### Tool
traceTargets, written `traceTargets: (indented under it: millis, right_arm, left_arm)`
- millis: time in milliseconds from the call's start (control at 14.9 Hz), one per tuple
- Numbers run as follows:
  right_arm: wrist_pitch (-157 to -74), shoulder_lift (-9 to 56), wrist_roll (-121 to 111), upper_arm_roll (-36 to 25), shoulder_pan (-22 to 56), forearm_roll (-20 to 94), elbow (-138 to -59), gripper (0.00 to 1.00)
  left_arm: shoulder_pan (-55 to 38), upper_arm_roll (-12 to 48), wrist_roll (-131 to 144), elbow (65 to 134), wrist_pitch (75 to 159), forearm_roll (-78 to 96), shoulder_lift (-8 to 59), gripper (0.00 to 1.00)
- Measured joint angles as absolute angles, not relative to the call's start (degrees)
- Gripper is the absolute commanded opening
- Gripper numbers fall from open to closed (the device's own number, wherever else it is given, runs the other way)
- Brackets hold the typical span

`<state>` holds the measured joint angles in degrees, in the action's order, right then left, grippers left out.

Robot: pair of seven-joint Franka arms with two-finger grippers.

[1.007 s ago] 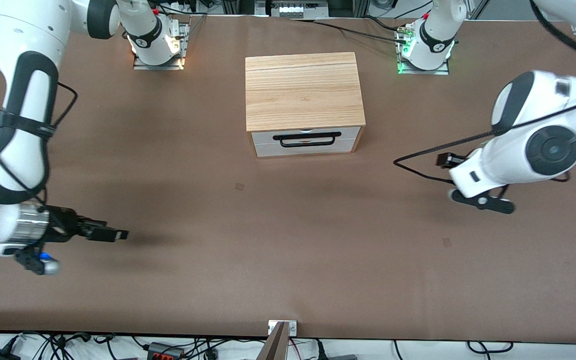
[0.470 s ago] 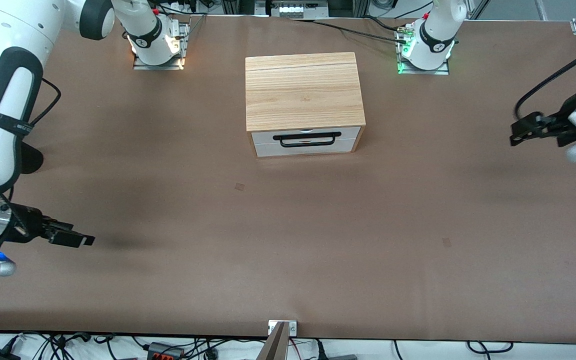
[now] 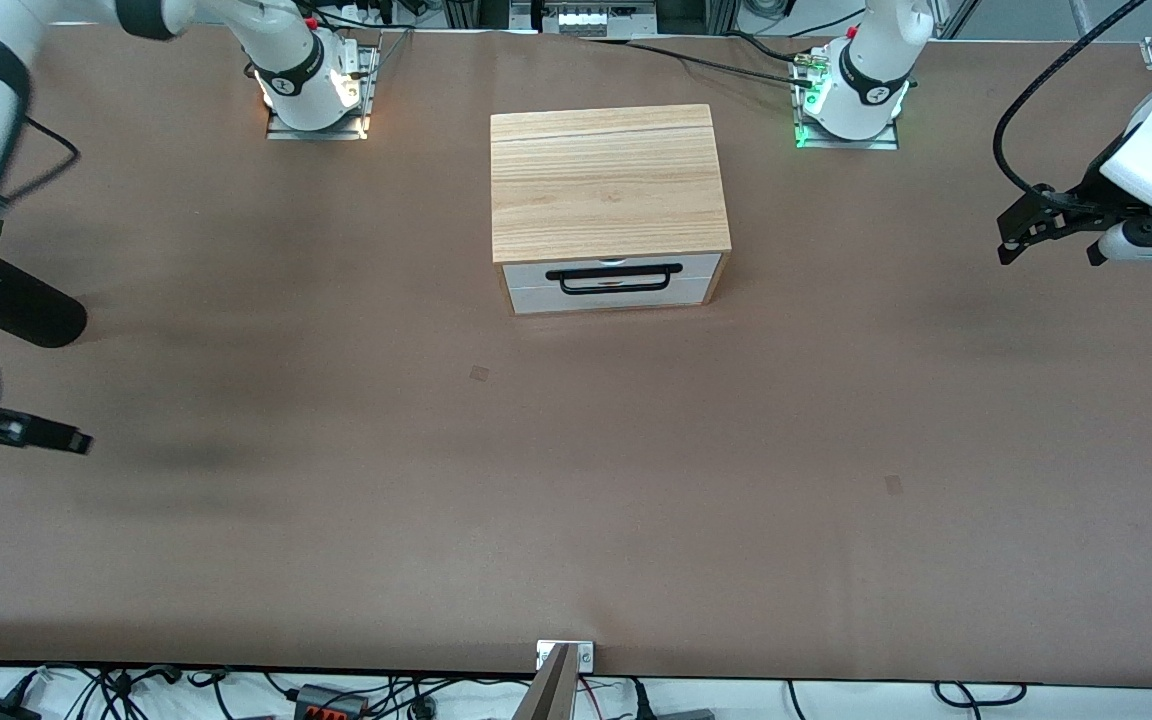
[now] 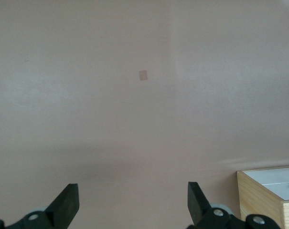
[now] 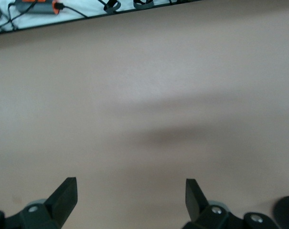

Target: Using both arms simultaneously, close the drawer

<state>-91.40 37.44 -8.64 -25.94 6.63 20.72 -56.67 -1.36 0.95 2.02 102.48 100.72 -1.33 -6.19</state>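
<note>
The drawer [image 3: 608, 286] has a white front panel and a long black bar handle [image 3: 614, 277]. It sits in a light-wood box [image 3: 608, 182] at the table's middle, its front about level with the box's front edge. My left gripper [image 3: 1046, 250] is open and empty, up over the table at the left arm's end, well apart from the drawer. My right gripper [image 3: 76, 442] is open and empty over the table at the right arm's end. The left wrist view shows open fingertips [image 4: 68, 204] and a corner of the box [image 4: 259, 196]. The right wrist view shows open fingertips [image 5: 65, 194] over bare table.
The brown table [image 3: 576, 480] holds the box and, near the right arm, a black vase with a red flower. Both arm bases [image 3: 311, 85] stand along its edge farthest from the front camera. Cables [image 5: 39, 5] hang past the table edge in the right wrist view. A small square mark [image 3: 479, 373] lies on the table nearer the camera than the box.
Both arms have swung outward from the table's middle toward their own ends. The right gripper has slid to the view's edge and the left gripper has risen toward the bases. The drawer has not moved.
</note>
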Motion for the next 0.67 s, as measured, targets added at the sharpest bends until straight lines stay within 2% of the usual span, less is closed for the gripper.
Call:
traceTargets:
  millis: [201,403,537,672]
  right_arm:
    - [-88.0,32.6,-11.7,-17.8,-0.2,11.5,-57.9,1.00]
    - [-80.3,29.6,-11.9,-15.5,0.0,8.0,-58.8,1.00]
    - [-78.8,26.9,-12.0,-15.2,0.3,6.3,-60.1,1.00]
    - [-79.8,22.4,-13.9,-15.2,0.3,5.7,-64.8,1.00]
  left_arm:
    - [-1.4,0.9,2.0,100.6,97.9,-1.3,-4.9,1.00]
    - [-1.3,0.8,2.0,97.1,96.7,-1.3,-2.2,1.00]
    - [-1.1,0.7,1.9,95.7,96.4,-1.3,-0.8,1.00]
    - [-1.0,0.7,1.9,95.4,96.1,-1.3,-0.1,1.00]
